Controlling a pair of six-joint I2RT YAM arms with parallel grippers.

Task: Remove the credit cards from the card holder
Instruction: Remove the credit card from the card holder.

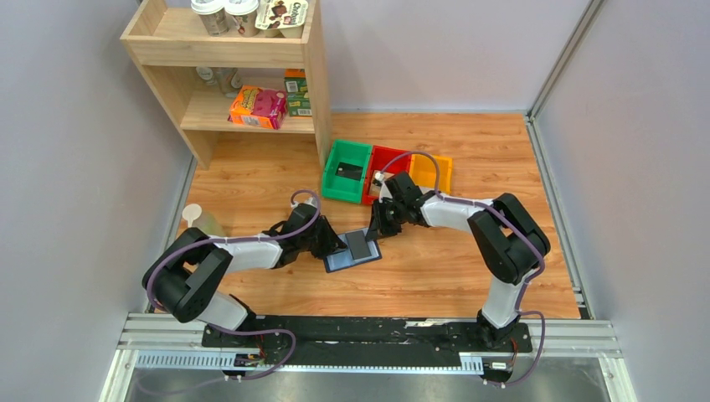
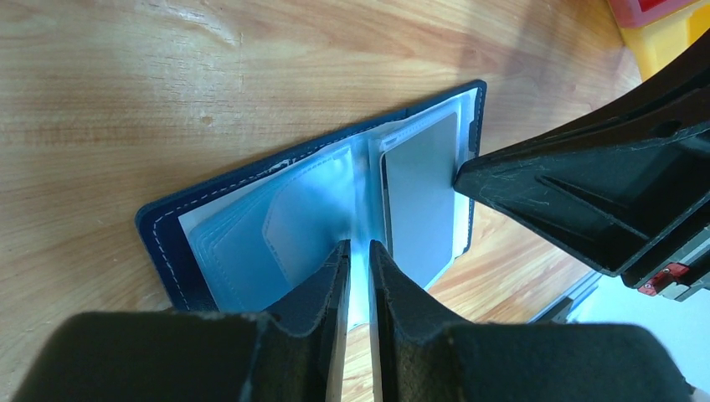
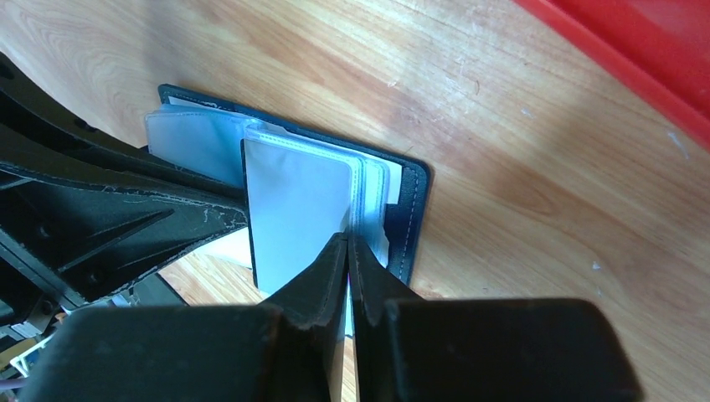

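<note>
Plainly the move turns on the silver-grey card and the right end effector that meets it. The card holder lies open on the worktop, between the two arms and a little nearer their bases than the coloured bins. The card sits on the holder's right half with its long axis parallel to the spine. Its outer long edge faces the right arm, so that arm is the nearer one; the left reaches in from the spine side.

From its own wrist view, the right end effector's fingers are pressed almost together on that outer edge, about midway along the card. I take it as clamped on the card — though the pads may also have caught the clear pocket around it, and I cannot rule that out. The card's near corner seems to lie within the holder's edge, so by my judgement it is still in its pocket.

The left end effector is down at the fold, beside the card's inner edge. Its fingers stand a narrow slit apart and pale sleeve material shows in the slit. Whether they pinch a leaf or only press the holder flat, I cannot tell.

Judging from this, a draw outward — away from the spine, toward the right arm — would free the card, provided the left keeps the holder from sliding along with it.
</note>
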